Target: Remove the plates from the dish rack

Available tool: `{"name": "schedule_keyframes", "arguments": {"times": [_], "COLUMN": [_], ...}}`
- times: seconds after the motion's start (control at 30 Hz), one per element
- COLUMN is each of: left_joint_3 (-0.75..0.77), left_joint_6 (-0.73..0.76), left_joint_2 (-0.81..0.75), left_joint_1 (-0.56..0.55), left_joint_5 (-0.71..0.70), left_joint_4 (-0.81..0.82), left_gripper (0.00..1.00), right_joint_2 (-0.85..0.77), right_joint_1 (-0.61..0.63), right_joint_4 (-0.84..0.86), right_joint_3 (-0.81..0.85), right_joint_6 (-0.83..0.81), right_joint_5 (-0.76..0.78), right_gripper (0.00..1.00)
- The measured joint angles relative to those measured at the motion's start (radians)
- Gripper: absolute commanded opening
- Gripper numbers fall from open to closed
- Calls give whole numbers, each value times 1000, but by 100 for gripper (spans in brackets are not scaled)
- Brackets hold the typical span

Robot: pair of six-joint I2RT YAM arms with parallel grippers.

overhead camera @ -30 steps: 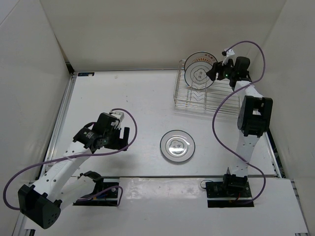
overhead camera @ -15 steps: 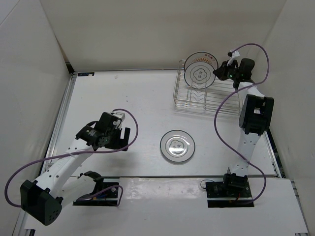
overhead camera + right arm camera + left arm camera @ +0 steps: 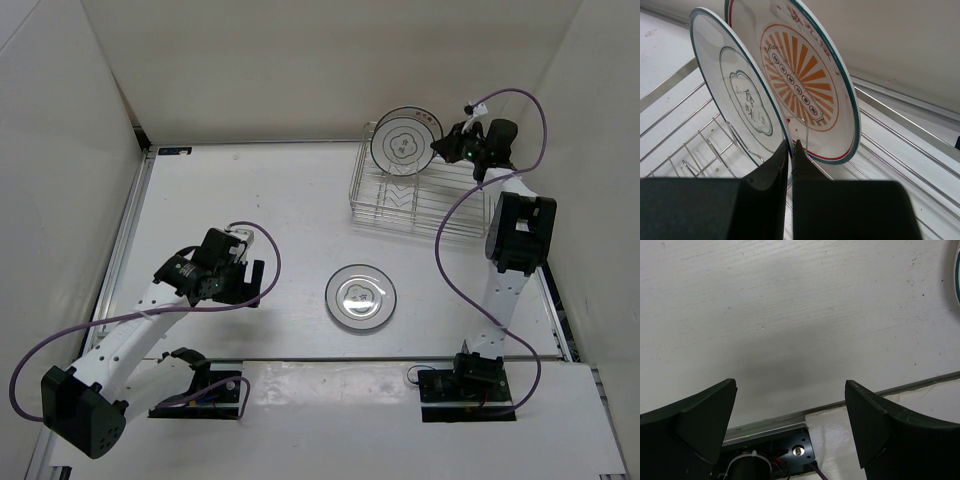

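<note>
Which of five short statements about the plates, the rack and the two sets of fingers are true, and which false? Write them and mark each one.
1. A plate lies flat on the table, outside the rack. True.
2. The left fingers hold a plate. False: they are open and hold nothing.
3. The right fingers pinch the rim of the front plate at the rack. True.
4. The sunburst plate lies on the table. False: it stands at the rack, behind the front plate.
5. The rack holds four plates. False: only two show there.
</note>
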Motion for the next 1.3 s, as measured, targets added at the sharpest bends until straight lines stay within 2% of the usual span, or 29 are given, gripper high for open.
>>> {"name": "schedule_keyframes", "arguments": {"times": [0.33, 0.73, 1.07, 1.3], "left_joint_3": [0, 0, 0, 0], "left_joint_6": [0, 0, 0, -1], "left_joint_2": [0, -95, -57, -57], "left_joint_1": [0, 0, 0, 0], "left_joint_5": [-1, -27, -31, -31], "left_joint_4": [-3, 30, 27, 27], "left_gripper": [100, 100, 100, 100], "right_joint_2": [-50, -324, -566, -591], "right_joint_1": [0, -4, -3, -4], "right_joint_4": [3, 23, 24, -33], "right_joint_3": [-2, -35, -305, -440], "right_joint_6": [56, 241, 283, 248], "right_joint_5": [47, 77, 86, 148], "right_gripper": [0, 0, 0, 0]}}
